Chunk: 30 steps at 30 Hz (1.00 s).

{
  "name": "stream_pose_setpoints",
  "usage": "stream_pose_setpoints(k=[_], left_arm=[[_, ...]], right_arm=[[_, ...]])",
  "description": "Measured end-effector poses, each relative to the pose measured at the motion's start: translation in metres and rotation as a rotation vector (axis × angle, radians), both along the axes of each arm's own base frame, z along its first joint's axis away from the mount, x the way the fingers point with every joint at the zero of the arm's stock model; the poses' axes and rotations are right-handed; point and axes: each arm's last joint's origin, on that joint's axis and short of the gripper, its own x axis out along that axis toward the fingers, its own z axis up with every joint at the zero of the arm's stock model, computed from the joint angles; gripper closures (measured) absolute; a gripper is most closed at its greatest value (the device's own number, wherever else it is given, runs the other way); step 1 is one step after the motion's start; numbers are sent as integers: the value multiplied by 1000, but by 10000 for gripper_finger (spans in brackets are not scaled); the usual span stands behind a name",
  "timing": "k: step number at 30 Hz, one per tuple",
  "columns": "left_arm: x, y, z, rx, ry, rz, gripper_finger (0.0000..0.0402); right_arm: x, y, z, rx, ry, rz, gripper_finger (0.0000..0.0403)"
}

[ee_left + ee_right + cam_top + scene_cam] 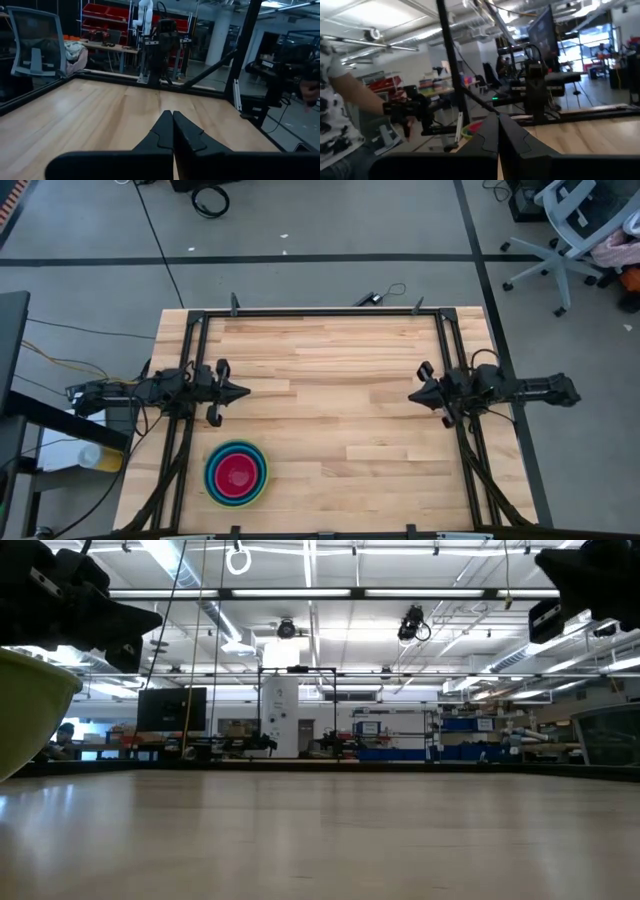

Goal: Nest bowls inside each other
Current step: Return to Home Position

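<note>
The bowls (pixel 237 473) stand as one nested stack on the table near its front left: a yellow-green outer rim, blue rings inside it, a magenta-pink bowl in the middle. The stack's yellow-green wall (pixel 30 705) shows at the left edge of the low view, and the right wrist view shows the stack (pixel 470 130) far off. My left gripper (pixel 246 391) is shut at the table's left side, pointing level toward the middle, beyond the stack. My right gripper (pixel 412 396) is shut at the right side, pointing toward the left arm. Both hold nothing.
A black frame (pixel 320 312) runs along the table's far edge and down both sides. The wide wooden tabletop (pixel 340 430) lies between the two arms. A person (pixel 342 105) in a patterned sleeve stands beyond the table in the right wrist view.
</note>
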Motion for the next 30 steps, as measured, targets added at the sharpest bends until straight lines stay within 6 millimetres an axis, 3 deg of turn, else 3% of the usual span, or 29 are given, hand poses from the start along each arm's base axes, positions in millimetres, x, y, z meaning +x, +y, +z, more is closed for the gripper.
stream_pose_setpoints(k=[9, 18, 30], left_arm=[[0, 0, 2, 40, -17, 3, 401], [0, 0, -4, 38, 40, 2, 401], [0, 0, -3, -12, 34, -1, 401]], right_arm=[[-3, -1, -6, -4, 55, -17, 397], [-1, -2, -10, 7, 92, -68, 366], [-1, -2, -10, 6, 91, -65, 366]])
